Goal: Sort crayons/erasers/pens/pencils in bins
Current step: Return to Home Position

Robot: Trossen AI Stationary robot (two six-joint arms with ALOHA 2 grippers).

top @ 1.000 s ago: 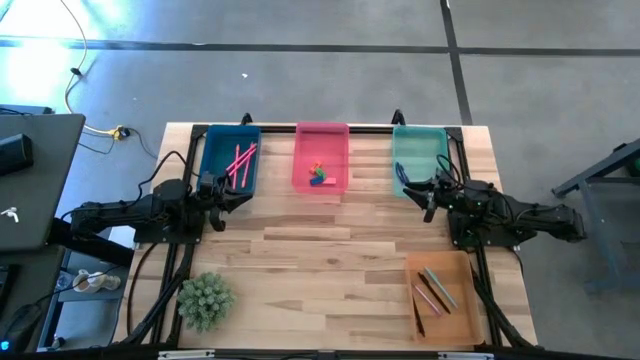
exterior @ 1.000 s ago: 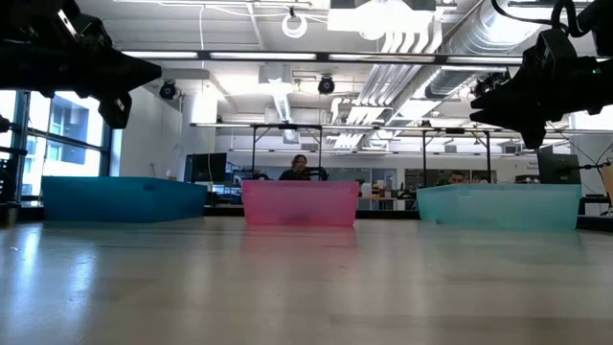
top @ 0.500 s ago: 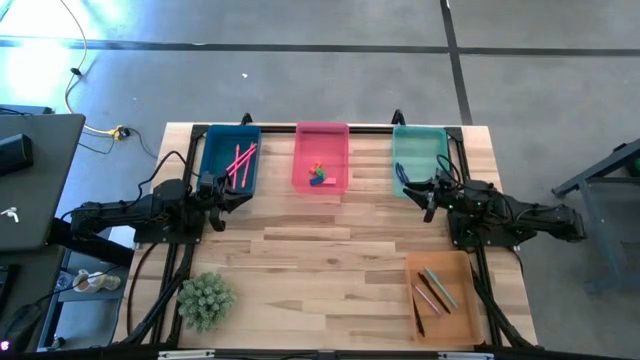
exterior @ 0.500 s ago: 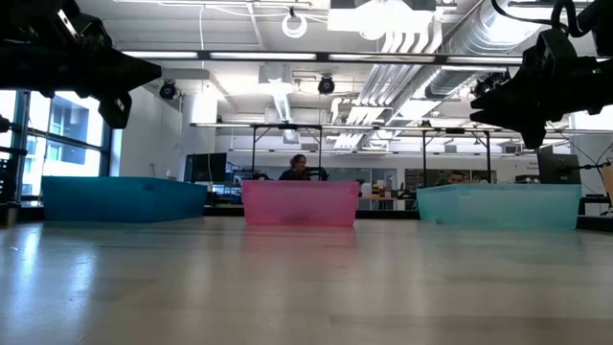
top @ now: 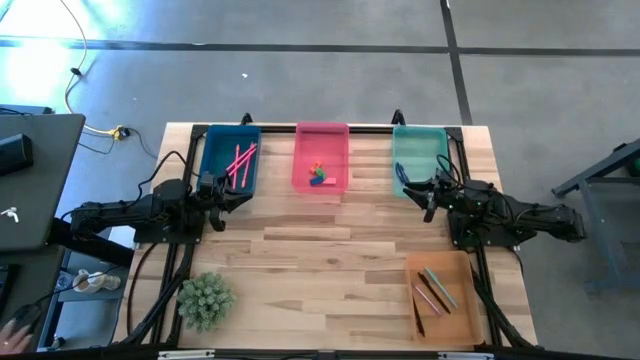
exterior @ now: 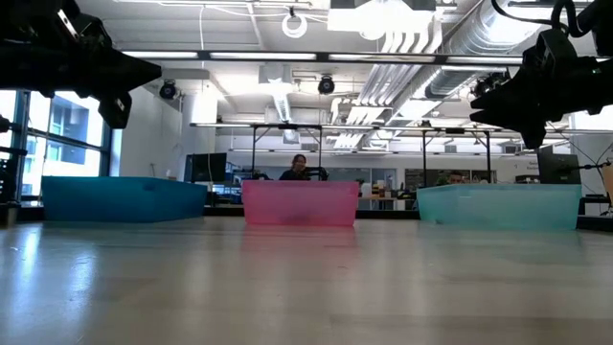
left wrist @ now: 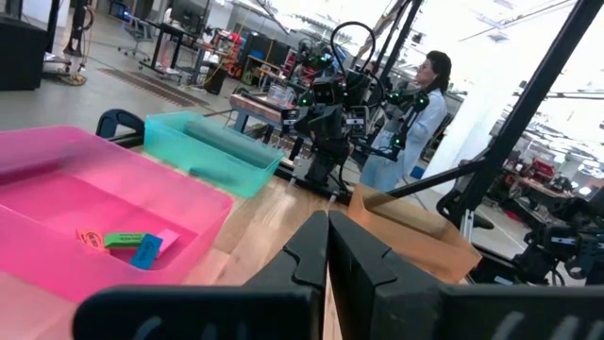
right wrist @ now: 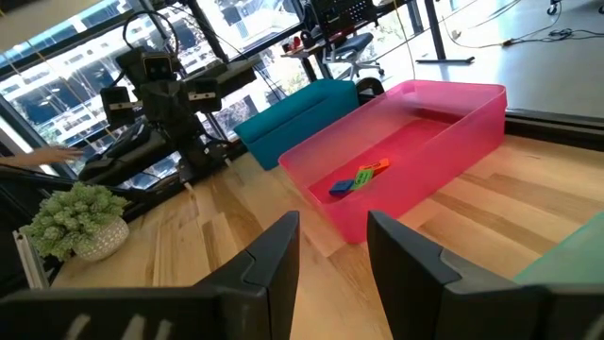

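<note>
Overhead, three of the bins stand in a row along the far edge of the tabletop (top: 330, 260) – the dark blue bin (top: 208, 165) at the left, the pink bin (top: 300, 165) in the middle, the teal-green bin (top: 425, 150) at the right. The orange bin (top: 458, 322) sits apart at the near right corner.

The erasers (top: 319, 177) lie together in a small cluster on the floor of the pink bin; orange, green and blue ones can be told apart in the wrist views. Pink sticks (top: 240, 160) lie in the dark blue bin, and a few thin sticks (top: 432, 288) lie in the orange bin.

The left gripper (top: 228, 196) hangs above the tabletop just near of the dark blue bin, its jaws pressed together with nothing between them. The right gripper (top: 420, 190) hangs at the near left corner of the teal-green bin – its jaws stand apart and hold nothing. Both grippers point towards the middle of the tabletop.

A small green plant (top: 204, 298) stands at the near left of the tabletop
</note>
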